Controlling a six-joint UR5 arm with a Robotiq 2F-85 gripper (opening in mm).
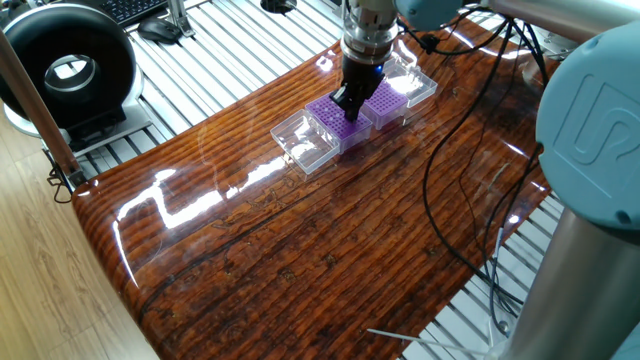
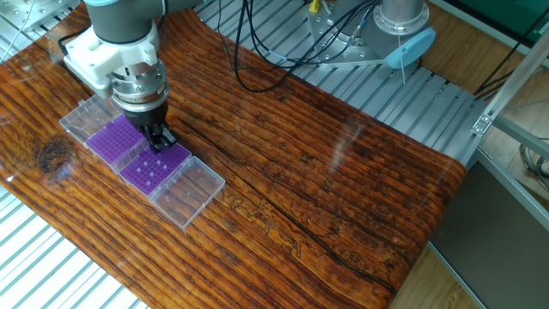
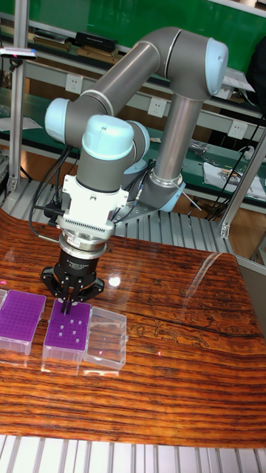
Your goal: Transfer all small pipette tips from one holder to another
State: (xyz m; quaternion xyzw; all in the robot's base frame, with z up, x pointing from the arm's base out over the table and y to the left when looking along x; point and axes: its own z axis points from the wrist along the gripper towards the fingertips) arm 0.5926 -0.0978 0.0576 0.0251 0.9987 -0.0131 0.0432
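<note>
Two purple racks stand side by side, each with a clear lid folded open. The near rack (image 2: 154,169) (image 3: 68,334) (image 1: 338,120) holds several small pipette tips (image 2: 151,172) (image 3: 72,330), seen as pale dots in its holes. The other rack (image 2: 113,137) (image 3: 21,316) (image 1: 386,100) shows no pale dots. My gripper (image 2: 163,137) (image 3: 68,298) (image 1: 347,103) hangs just over the far edge of the dotted rack. Its fingers are shut close together. Whether a tip sits between them is too small to tell.
Clear lids (image 2: 187,194) (image 2: 85,117) lie flat at the outer ends of the racks. Black cables (image 1: 470,150) trail over the wooden table (image 2: 343,189) beside the arm. A black round device (image 1: 65,70) stands off the table's left end.
</note>
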